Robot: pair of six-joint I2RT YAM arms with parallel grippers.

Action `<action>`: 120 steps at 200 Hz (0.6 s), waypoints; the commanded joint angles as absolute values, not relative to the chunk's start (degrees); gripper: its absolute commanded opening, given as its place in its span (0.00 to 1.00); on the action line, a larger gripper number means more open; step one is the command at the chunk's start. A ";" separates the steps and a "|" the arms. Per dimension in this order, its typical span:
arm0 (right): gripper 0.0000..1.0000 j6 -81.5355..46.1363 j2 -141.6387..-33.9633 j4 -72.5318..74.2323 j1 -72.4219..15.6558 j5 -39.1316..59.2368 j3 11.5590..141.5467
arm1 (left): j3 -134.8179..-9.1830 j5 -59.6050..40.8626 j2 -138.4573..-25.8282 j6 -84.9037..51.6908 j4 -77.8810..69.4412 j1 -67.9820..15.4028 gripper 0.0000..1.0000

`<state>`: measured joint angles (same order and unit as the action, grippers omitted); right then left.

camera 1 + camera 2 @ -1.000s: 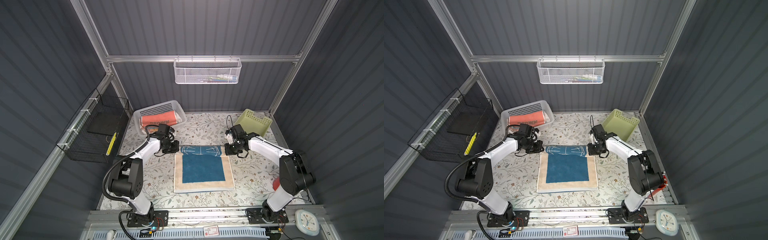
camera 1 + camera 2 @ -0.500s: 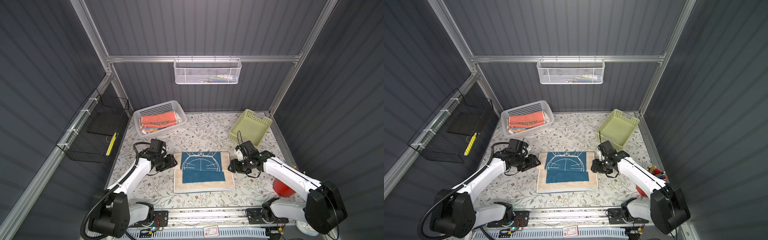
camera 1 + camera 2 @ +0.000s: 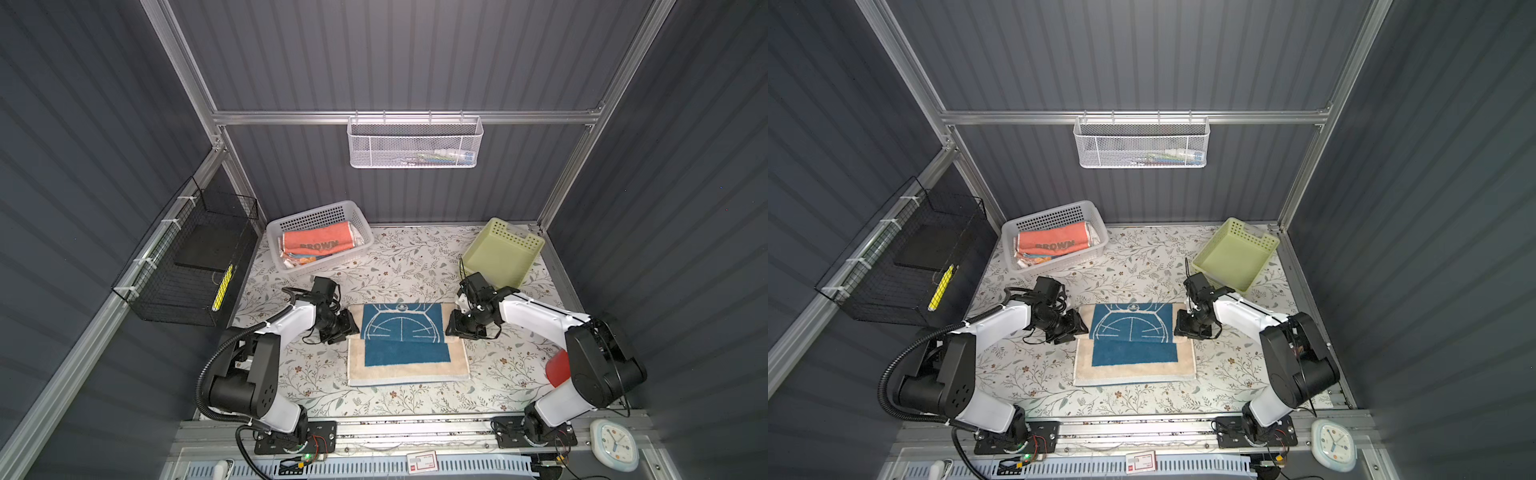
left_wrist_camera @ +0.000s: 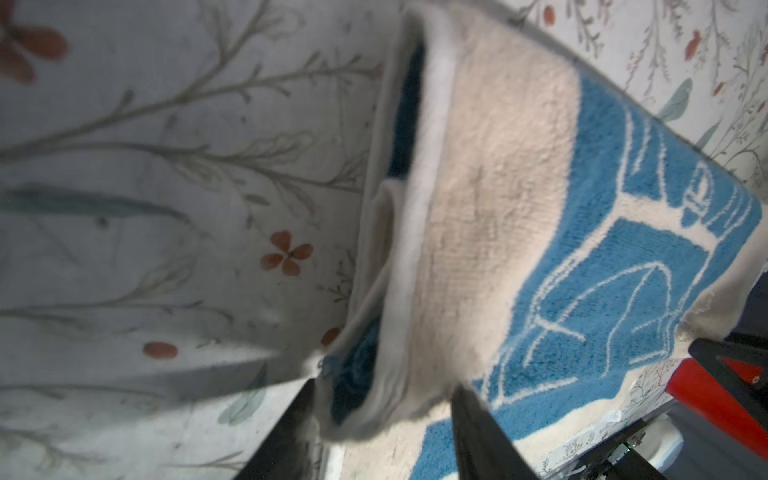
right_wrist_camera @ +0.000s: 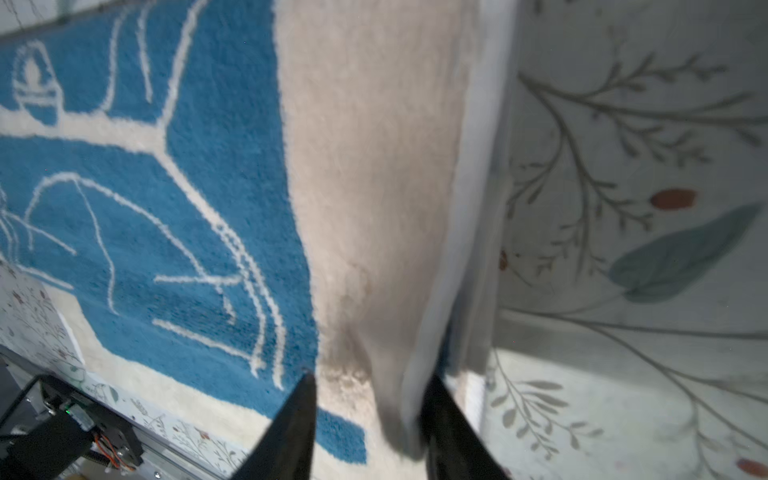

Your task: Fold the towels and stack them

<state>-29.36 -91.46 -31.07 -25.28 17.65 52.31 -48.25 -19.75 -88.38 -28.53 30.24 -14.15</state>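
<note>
In both top views a cream towel [image 3: 409, 374] with a blue panel of white line drawing lies at the centre of the frame on a flower-patterned table covering [image 3: 399, 266]. Its far part is folded over toward the lower edge of the frame, so the drawn panel faces up above a plain blue strip. The left gripper [image 3: 351, 326] sits at the towel's left edge and the right gripper [image 3: 450, 329] at its right edge, both level with the folded part. In the left wrist view the two dark jaws stand apart, with the doubled towel edge filling the gap between them, and the right wrist view shows the same on its side. Both pairs are still closing and only straddle the cloth, not yet pressing it. At upper left of the frame a white basket [image 3: 316, 217] holds a coral towel [image 3: 320, 243] reading "BROWN". At upper right sits a green basket [image 3: 519, 239].
</note>
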 commanded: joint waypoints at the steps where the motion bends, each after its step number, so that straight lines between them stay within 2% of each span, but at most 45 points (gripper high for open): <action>1: 0.25 -28.57 -93.35 -31.19 -25.28 18.01 54.27 | -51.72 -19.78 -89.84 -26.53 30.89 -13.75 0.33; 14: 0.14 -28.12 -93.98 -31.50 -25.29 17.17 55.75 | -53.59 -19.32 -90.69 -25.34 31.99 -13.71 0.16; 26: 0.08 -27.33 -94.61 -32.02 -25.19 16.42 57.78 | -55.62 -17.04 -91.67 -24.23 33.27 -13.58 0.00; 62: 0.04 -23.70 -98.63 -37.00 -23.37 16.16 68.79 | -64.32 -16.70 -95.08 -20.82 36.83 -11.85 0.00; 120: 0.07 -17.56 -102.70 -48.65 -20.45 16.17 87.41 | -79.54 -18.46 -98.09 -18.37 41.73 -8.70 0.00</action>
<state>-21.43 -102.15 -40.95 -21.39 16.84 82.28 -74.74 -17.69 -97.73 -20.69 37.52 -9.54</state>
